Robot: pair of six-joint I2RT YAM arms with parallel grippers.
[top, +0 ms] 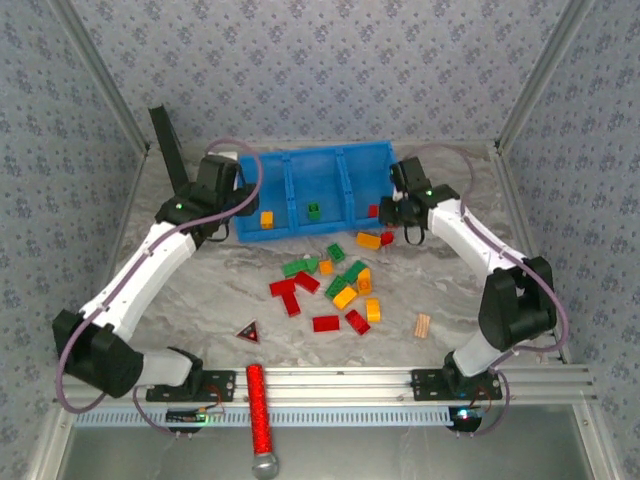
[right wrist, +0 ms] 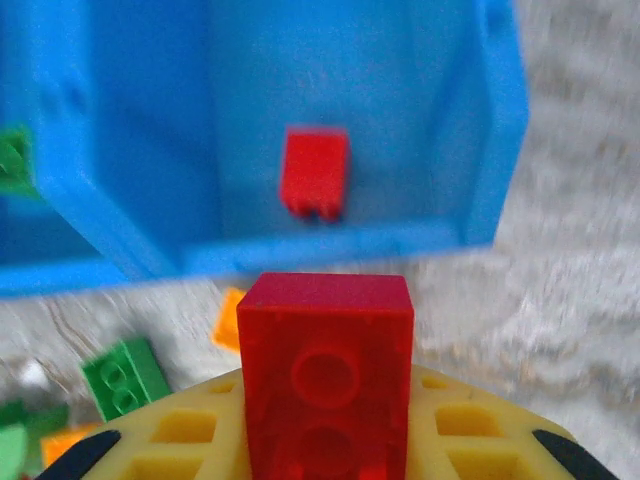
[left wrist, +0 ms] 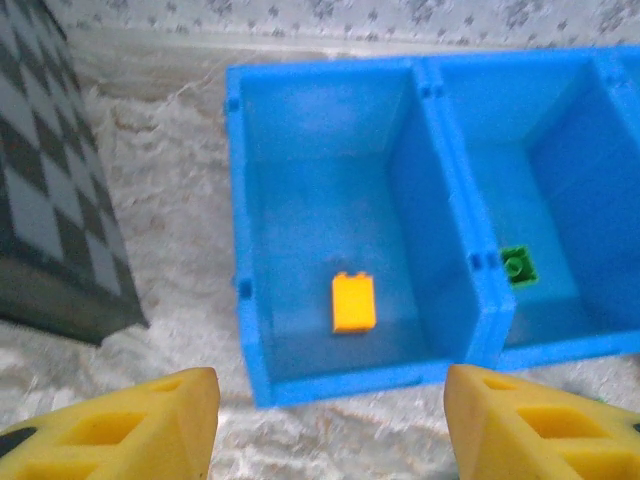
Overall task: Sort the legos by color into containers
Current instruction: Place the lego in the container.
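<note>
One red lego (right wrist: 325,350) pinched in right claw (right wrist: 325,440), near containers (right wrist: 300,258).

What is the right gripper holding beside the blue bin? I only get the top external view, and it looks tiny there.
Observer: The right wrist view is close up. The right gripper is shut on a red lego, held just in front of the bin's right compartment.
Operator: Is the left gripper carrying one too?
Observer: No. In the left wrist view, the left gripper is open and empty, in front of the left compartment of the bin.
Operator: What's the orange speck inside that compartment?
Observer: It's a yellow-orange lego, lying flat on the compartment floor and touching none of the walls.
</note>
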